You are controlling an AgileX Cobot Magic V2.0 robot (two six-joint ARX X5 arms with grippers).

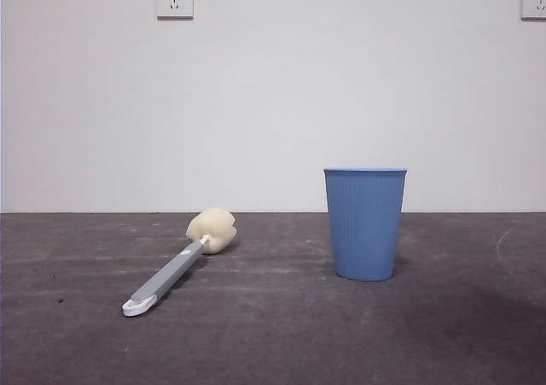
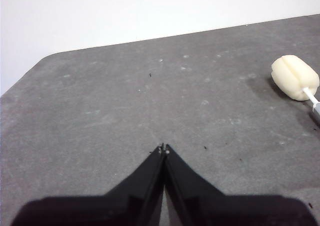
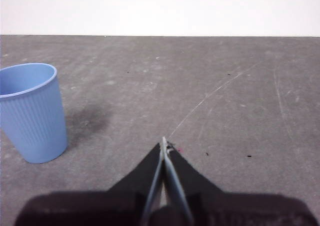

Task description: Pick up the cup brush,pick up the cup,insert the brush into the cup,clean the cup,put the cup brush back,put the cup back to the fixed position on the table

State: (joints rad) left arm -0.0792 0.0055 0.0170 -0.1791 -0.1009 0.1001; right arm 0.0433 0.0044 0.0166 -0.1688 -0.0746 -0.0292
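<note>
The cup (image 1: pixel 365 224), right of centre in the front view, looks like blue plastic, finely ribbed below a smooth rim band. The cup brush (image 1: pixel 182 259), lower left, has a porous cream sponge head and a smooth grey plastic-looking handle. The table (image 1: pixel 273 342) is matt, scuffed dark grey.

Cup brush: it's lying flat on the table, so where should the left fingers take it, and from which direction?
Probably the slim grey handle, mid-length, coming straight down from above with the fingers across its width. The cup brush lies flat on the table, so the sides are low. The sponge head is soft and would squash; the white tip gives poor leverage. The left gripper, shut now, must open first.
</note>
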